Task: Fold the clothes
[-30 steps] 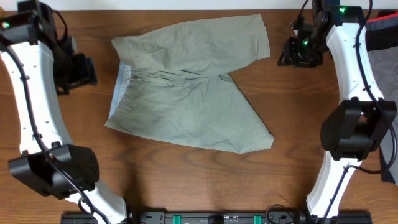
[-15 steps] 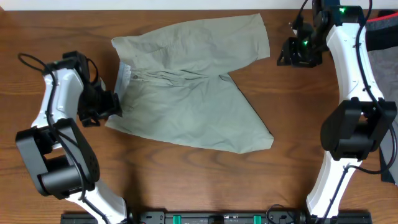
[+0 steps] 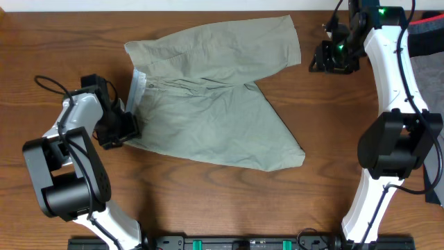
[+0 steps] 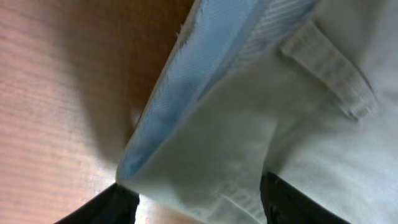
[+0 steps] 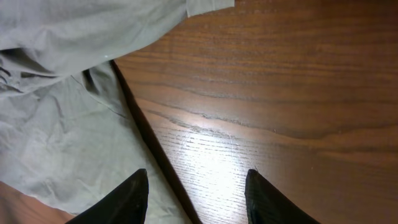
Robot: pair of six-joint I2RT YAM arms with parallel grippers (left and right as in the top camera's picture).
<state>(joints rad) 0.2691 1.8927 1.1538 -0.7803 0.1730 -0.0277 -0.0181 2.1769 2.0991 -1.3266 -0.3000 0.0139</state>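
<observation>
The khaki-beige shorts (image 3: 208,97) lie spread flat on the wooden table, waistband to the left with its pale blue lining (image 3: 137,87) showing. My left gripper (image 3: 123,129) is low at the lower-left waistband corner. In the left wrist view the lined waistband edge (image 4: 205,81) lies between its open fingers (image 4: 199,202). My right gripper (image 3: 327,61) is open and empty beside the shorts' upper-right leg. In the right wrist view its fingers (image 5: 196,183) are over bare wood, with the shorts (image 5: 62,118) to the left.
A grey garment (image 3: 431,76) and a black garment with red trim (image 3: 424,31) lie at the far right edge behind the right arm. The table (image 3: 333,139) is dark wood.
My left arm has swung in from the far left and come down to the shorts' lower-left waistband corner. The right arm and the shorts have not moved.
</observation>
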